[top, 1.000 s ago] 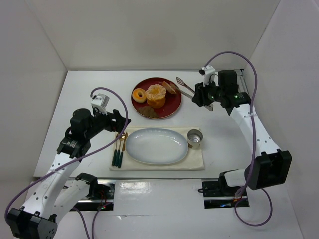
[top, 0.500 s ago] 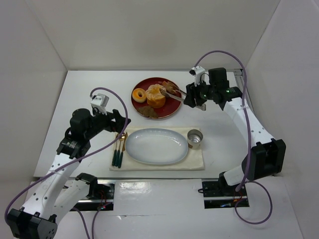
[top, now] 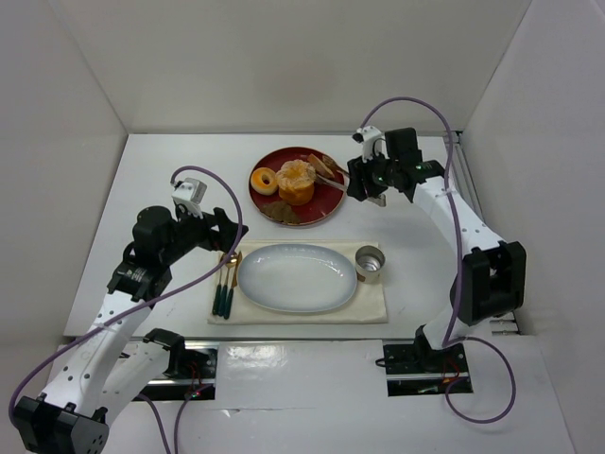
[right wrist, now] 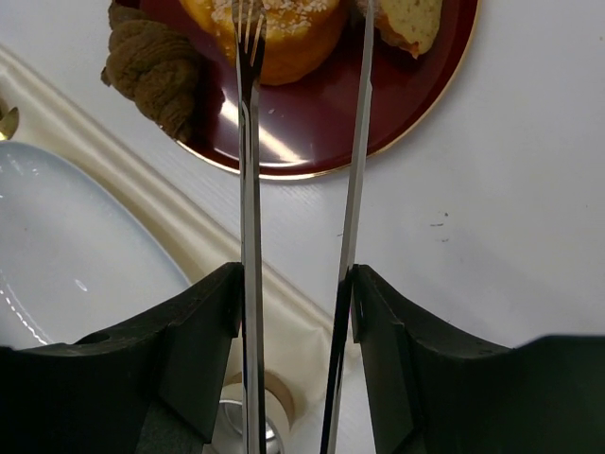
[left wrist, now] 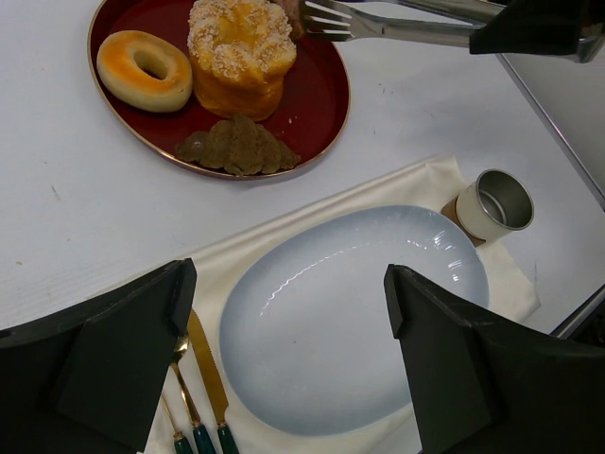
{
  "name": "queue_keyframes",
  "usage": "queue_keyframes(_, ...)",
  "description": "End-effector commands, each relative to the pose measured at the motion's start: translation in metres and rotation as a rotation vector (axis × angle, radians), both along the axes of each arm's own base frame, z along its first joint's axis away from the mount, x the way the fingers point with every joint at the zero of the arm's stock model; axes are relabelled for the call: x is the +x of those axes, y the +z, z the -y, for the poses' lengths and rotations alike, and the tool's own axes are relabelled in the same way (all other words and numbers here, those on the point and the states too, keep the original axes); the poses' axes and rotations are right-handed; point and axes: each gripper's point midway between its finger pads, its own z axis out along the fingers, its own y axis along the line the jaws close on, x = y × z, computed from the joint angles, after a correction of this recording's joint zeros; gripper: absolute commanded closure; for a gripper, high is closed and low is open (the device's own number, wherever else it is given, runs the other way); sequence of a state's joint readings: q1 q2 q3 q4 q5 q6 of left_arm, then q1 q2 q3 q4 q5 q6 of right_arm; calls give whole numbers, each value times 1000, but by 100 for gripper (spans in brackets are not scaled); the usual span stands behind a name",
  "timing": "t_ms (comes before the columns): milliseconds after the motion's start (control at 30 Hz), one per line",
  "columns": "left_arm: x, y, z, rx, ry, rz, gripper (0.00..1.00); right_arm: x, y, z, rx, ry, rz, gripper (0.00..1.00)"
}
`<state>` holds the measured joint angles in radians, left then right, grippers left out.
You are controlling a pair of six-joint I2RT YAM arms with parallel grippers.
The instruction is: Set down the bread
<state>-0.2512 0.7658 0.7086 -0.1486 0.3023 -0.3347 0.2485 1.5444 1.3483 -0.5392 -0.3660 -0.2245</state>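
Right gripper (right wrist: 293, 312) clamps the tongs (right wrist: 249, 170), arms spread, nothing between them. The bread (right wrist: 408, 21) sits by the red plate (right wrist: 321, 123) rim, just outside the right arm. Shift right to straddle the slice, then squeeze; the pastry (right wrist: 284, 28) crowds the left arm, while the rim side looks free.

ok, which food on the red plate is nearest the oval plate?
The dark brown wrinkled piece at its rim; donut, pastry and bread sit farther back.
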Motion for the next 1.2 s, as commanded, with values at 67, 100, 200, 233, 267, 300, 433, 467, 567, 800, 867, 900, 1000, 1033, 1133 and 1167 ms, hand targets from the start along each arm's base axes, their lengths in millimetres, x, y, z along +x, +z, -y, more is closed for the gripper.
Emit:
queue_keyframes(67,3,19,1,3,-19,81,0,37,31,-6,43,-18,115,42)
queue_keyframes(100,3,19,1,3,-19,81,0,39,32,-7,45,-18,123,42)
queue_keyframes(200,3,19,1,3,-19,81,0,48,33,-4,47,-27,131,42)
queue_keyframes(233,3,19,1,3,-19,81,0,50,33,-5,47,-27,131,42)
queue_keyframes(267,3,19,1,3,-19,81,0,50,33,-5,47,-27,131,42)
queue_keyframes(300,4,16,2,6,-19,72,0,51,33,-7,57,-25,123,42)
queue_keyframes(433,4,16,2,6,-19,72,0,59,33,-7,54,-32,132,42)
queue_keyframes(467,4,16,2,6,-19,72,0,59,33,-7,54,-32,132,42)
queue_keyframes(567,4,16,2,6,-19,72,0,66,24,-9,49,-32,115,42)
queue_keyframes(800,3,14,1,8,-19,63,0,84,18,-7,41,-49,106,42)
queue_keyframes(867,3,14,1,8,-19,63,0,88,10,-8,37,-49,91,42)
queue_keyframes(900,3,14,1,8,-19,63,0,91,15,-3,39,-59,101,42)
queue_keyframes(1000,4,14,0,10,-10,64,0,92,10,-3,37,-60,93,43)
queue_keyframes(1033,4,14,0,10,-10,64,0,94,6,1,34,-69,84,44)
queue_keyframes(1133,4,14,0,10,-10,64,0,90,-1,0,36,-62,64,46)
queue_keyframes(1167,4,14,0,10,-10,64,0,90,-1,0,36,-62,64,48)
